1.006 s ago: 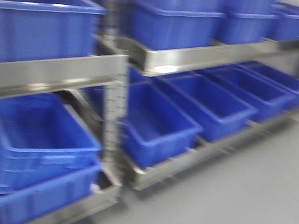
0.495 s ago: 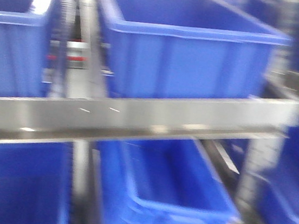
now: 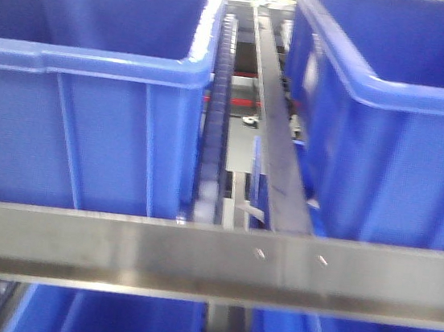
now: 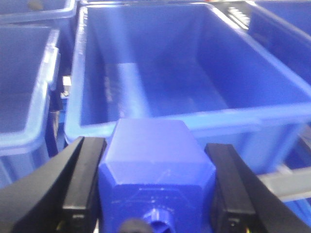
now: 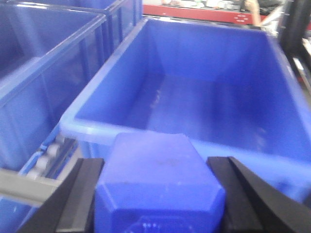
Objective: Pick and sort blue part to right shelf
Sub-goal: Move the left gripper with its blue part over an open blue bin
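Obs., both arms loaded.

- Left gripper (image 4: 153,148): jaws partly closed, clamped on the two flat side faces of a blue part (image 4: 155,165). The part hangs just short of the near rim of an open blue bin (image 4: 194,121) and is not yet over it.
- Right gripper (image 5: 155,167): same grip on a second blue part (image 5: 158,184), just before the near rim of another bin (image 5: 97,128). That bin's floor looks bare.

Handling (judgement): each part is a faceted moulded block with chamfered corners. It looks stiff, probably light, and not fragile. The skin is smooth and may slide under a light pinch. The parallel side faces are the sensible hold, and the black fingers (image 4: 82,170) sit on them now.

Change in front view: one second ago the rack was seen at an angle from further off, with two tiers visible. Half a second ago two upper bins showed above the steel rail. Now the camera sits square to the gap between the left bin (image 3: 97,62) and right bin (image 3: 376,96), with the steel shelf rail (image 3: 194,260) across the bottom edge. The blur is less.

I cannot tell which is the right shelf.
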You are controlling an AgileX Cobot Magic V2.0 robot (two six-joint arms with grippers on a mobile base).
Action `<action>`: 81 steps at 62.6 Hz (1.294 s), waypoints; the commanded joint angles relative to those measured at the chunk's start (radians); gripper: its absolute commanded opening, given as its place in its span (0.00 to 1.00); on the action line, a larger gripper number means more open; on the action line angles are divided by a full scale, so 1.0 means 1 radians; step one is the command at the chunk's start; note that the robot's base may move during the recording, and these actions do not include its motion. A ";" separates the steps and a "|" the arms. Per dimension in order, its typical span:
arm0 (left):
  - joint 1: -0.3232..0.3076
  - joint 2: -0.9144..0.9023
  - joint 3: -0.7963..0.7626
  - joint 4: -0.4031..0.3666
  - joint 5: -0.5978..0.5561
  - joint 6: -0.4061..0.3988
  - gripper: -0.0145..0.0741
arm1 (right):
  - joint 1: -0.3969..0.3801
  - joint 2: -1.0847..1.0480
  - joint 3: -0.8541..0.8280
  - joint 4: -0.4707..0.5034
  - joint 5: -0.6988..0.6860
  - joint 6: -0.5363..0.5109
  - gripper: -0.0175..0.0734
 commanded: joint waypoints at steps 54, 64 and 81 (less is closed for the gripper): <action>-0.003 -0.011 -0.029 0.010 -0.087 -0.010 0.52 | -0.003 -0.005 -0.030 -0.015 -0.096 -0.005 0.48; -0.003 -0.011 -0.029 0.010 -0.087 -0.010 0.52 | -0.003 -0.005 -0.030 -0.015 -0.098 -0.005 0.48; -0.003 -0.011 -0.029 -0.008 -0.087 -0.010 0.52 | -0.003 -0.005 -0.030 -0.015 -0.109 -0.005 0.48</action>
